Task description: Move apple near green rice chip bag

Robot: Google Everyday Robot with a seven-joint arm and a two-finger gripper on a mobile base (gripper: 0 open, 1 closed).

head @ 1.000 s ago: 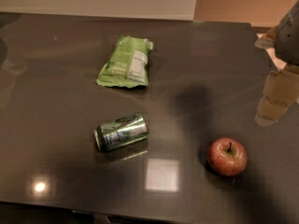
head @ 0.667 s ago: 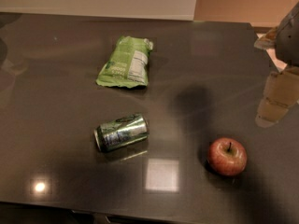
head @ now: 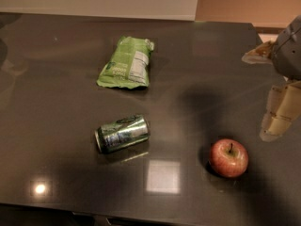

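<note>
The small red apple with a short dark stem sits on the dark table at the front right. The light-green rice chip bag lies flat at the back centre-left, its white label panel facing up. My gripper hangs at the right edge, above and to the right of the apple and clear of it. Its two tan fingers stand apart, with nothing between them. The apple and the bag are far apart.
A green metallic drink can lies on its side between the bag and the apple, left of the apple. The dark glossy table ends at its front edge near the bottom. A pale wall runs behind the back edge.
</note>
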